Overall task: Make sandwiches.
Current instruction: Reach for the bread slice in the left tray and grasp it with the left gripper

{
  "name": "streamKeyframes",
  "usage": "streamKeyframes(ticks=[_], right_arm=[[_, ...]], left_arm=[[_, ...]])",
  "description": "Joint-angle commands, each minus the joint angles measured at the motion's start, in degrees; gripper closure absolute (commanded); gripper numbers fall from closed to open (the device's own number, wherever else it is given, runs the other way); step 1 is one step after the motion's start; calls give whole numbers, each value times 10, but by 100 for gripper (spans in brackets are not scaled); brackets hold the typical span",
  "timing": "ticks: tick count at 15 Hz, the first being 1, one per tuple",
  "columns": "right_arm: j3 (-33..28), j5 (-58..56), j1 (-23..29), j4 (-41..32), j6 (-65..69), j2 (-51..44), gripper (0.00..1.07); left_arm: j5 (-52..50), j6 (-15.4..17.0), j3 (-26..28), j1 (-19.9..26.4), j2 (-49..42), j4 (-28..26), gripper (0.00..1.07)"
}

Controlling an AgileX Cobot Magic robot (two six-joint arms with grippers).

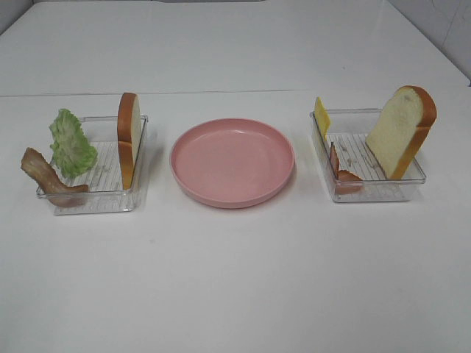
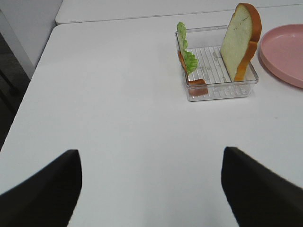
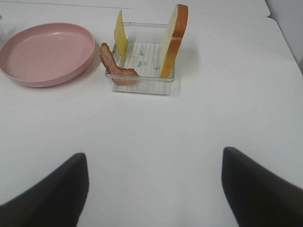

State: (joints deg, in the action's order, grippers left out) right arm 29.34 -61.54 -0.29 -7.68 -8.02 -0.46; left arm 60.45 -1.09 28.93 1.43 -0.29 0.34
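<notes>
The left gripper [image 2: 150,152] stands wide with nothing between its dark fingers [image 2: 47,189], over the white table [image 2: 118,94]. Well ahead of it, a clear tray [image 2: 218,92] holds a bread slice [image 2: 241,40] on edge, a lettuce leaf [image 2: 185,47] and a bacon strip [image 2: 196,85]. The right gripper [image 3: 155,153] gapes just as wide, holding nothing. Well ahead, its own tray [image 3: 142,87] carries a second bread slice [image 3: 173,40], a cheese square [image 3: 121,40] and a second bacon strip [image 3: 113,66]. The pink plate [image 3: 28,80] lies between the two trays.
</notes>
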Motion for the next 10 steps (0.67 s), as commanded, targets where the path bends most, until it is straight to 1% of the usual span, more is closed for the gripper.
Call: streamKeyframes(ticks=[1, 10], right_arm=[[-2, 7, -3, -2, 1, -7, 33], [-2, 7, -3, -2, 1, -7, 33]], left_arm=[[-5, -1, -3, 1, -13, -3, 29], [-5, -1, -3, 1, -13, -3, 29]])
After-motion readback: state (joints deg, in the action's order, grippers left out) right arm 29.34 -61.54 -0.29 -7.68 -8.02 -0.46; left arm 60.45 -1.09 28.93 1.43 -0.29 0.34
